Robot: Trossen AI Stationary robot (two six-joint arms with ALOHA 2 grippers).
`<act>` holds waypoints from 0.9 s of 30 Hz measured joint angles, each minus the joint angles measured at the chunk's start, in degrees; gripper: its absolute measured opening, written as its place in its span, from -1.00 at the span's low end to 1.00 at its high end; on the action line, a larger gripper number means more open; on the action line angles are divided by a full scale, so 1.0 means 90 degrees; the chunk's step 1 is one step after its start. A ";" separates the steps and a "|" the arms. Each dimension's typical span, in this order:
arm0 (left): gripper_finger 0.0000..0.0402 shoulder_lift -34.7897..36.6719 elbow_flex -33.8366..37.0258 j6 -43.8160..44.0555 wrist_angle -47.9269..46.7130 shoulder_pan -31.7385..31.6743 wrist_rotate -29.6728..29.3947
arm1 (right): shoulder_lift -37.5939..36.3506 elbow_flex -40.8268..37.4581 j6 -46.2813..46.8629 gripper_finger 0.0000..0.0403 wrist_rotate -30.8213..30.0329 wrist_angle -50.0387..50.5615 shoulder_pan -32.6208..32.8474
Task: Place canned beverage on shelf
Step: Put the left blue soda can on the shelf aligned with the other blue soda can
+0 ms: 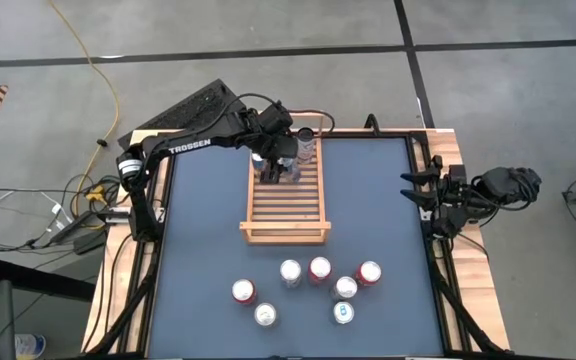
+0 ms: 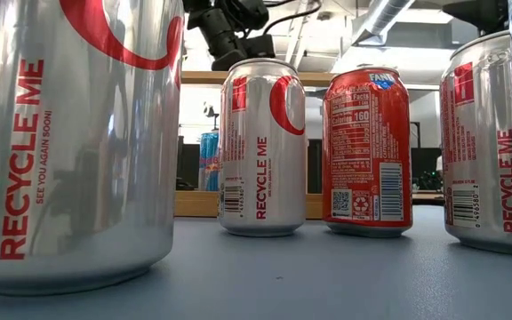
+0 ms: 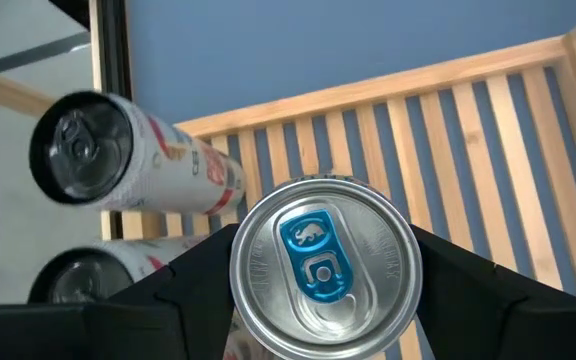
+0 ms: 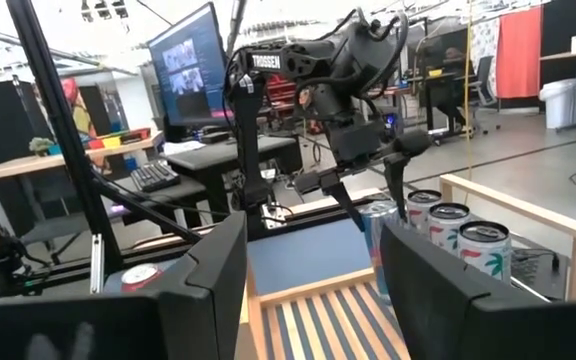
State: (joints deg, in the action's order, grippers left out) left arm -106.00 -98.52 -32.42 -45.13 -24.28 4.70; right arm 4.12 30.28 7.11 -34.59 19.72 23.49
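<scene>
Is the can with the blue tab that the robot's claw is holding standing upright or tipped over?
Upright. In the left wrist view the blue-tab can shows its round top face-on, with the left gripper around its sides above the shelf.

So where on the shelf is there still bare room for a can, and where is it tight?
The shelf is bare across its slats from the near rail up to the left gripper, which holds a blue-tabbed can upright there. The far end is crowded: white cans line up along the far rail. The right gripper waits at the table's right edge.
</scene>
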 joint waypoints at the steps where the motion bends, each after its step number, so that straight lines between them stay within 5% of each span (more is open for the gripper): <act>1: 0.19 0.0000 0.0000 0.0002 -0.0054 -0.0016 -0.0004 | 0.0000 0.0002 -0.0002 0.04 0.0000 -0.0004 0.0000; 27: 0.19 0.0000 0.0001 0.0039 -0.0291 -0.0081 -0.0004 | 0.0000 0.0002 0.0002 0.04 0.0003 0.0157 0.0000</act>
State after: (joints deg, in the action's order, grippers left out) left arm -106.00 -98.51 -32.08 -47.75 -25.02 4.67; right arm 4.12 30.30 7.14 -34.56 21.13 23.49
